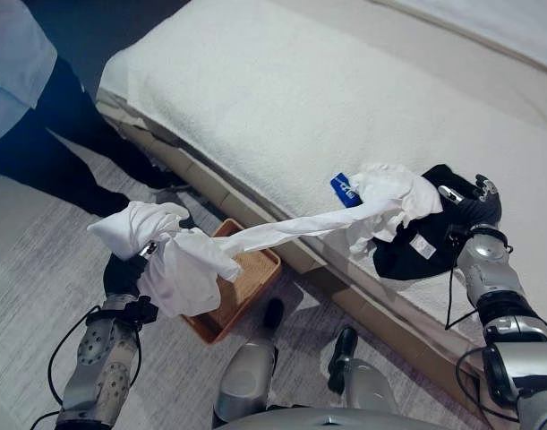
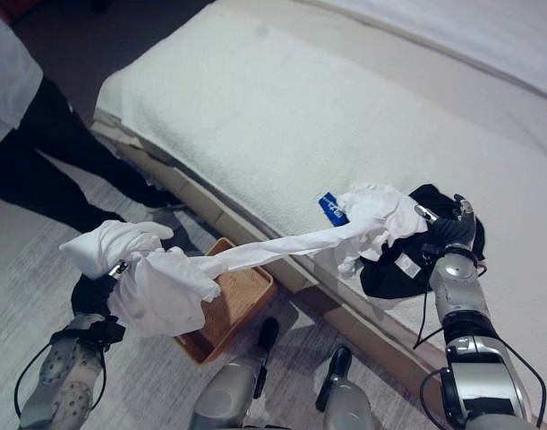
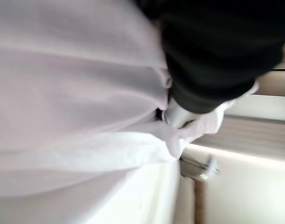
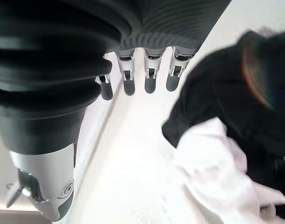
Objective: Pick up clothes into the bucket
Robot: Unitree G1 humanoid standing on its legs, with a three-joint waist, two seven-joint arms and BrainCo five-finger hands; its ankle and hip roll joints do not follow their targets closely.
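White shirt (image 1: 201, 260), soft, light and snag-prone, bunched over the left hand (image 1: 130, 269), fingers hidden; gather its tail at the bed (image 1: 282, 98) edge, right hand (image 1: 474, 210) fingers relaxed.

White bed (image 1: 282, 98); person (image 1: 22, 107) standing beside it.

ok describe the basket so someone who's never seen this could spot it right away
Find the white bed, then drop to the grey floor by its near edge. The basket sits there, partly under the white garment: the one brown woven, square-cornered thing among the cloth.
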